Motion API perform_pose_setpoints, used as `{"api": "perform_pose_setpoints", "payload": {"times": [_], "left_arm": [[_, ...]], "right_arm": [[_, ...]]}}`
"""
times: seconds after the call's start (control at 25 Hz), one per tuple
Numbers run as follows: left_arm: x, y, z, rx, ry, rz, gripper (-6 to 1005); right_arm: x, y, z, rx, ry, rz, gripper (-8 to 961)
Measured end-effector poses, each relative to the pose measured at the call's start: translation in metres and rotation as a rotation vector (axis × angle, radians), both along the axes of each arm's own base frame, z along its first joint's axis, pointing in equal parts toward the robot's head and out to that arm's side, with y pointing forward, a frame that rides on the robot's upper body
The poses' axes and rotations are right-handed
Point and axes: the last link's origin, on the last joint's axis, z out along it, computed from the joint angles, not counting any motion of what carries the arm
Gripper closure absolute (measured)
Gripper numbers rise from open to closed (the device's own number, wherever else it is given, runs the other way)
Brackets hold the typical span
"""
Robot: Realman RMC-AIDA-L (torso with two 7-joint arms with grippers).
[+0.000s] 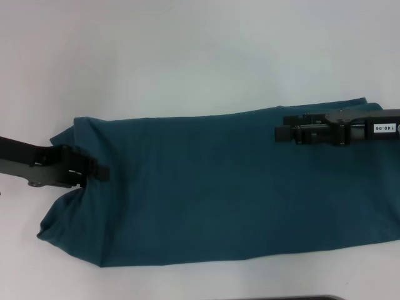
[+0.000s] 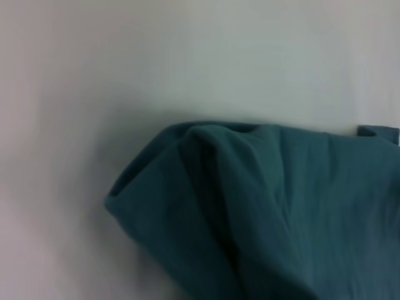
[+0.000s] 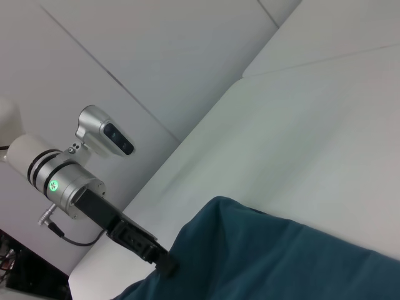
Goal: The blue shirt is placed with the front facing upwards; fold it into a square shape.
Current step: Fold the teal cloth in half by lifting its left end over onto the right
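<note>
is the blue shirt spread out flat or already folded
Partly folded, not yet square. The blue shirt lies as a long band across the white table, no sleeves, collar or lettering showing, with doubled layers bunched at its left end.

There is one blue shirt [image 1: 219, 187], lying as a long band across the one white table [image 1: 187, 56] from left to right (no lettering shows on its upper side). There are two grippers. The left gripper [image 1: 100, 170] is one, at the left end of the shirt, over its edge. The right gripper [image 1: 282, 133] is the other, above the far right part of the shirt. Two arms carry them, one entering from each side. No second garment is counted.
</note>
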Motion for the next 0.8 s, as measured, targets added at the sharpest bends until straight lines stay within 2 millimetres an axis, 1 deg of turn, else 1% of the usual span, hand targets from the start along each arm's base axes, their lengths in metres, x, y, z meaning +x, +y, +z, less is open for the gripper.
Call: {"api": "perform_pose_setpoints", "payload": {"times": [0.32,0.52,0.76,0.8], "left_arm": [[-0.003,0.001,-0.002,-0.011,0.043,0.008,582],[-0.002,0.002,-0.003,-0.018,0.052,0.01,809],[0.001,-0.001,0.007,-0.027,0.041,-0.006,933],[0.0,-0.002,0.009,-0.027,0.05,-0.009,934]], "right_arm": [[0.0,0.0,0.001,-0.003,0.001,-0.001,176],[0.0,0.0,0.001,-0.003,0.002,-0.001,176],[0.0,0.0,0.001,-0.001,0.004,-0.002,177],[0.0,0.0,0.001,-0.001,0.004,-0.002,177]]}}
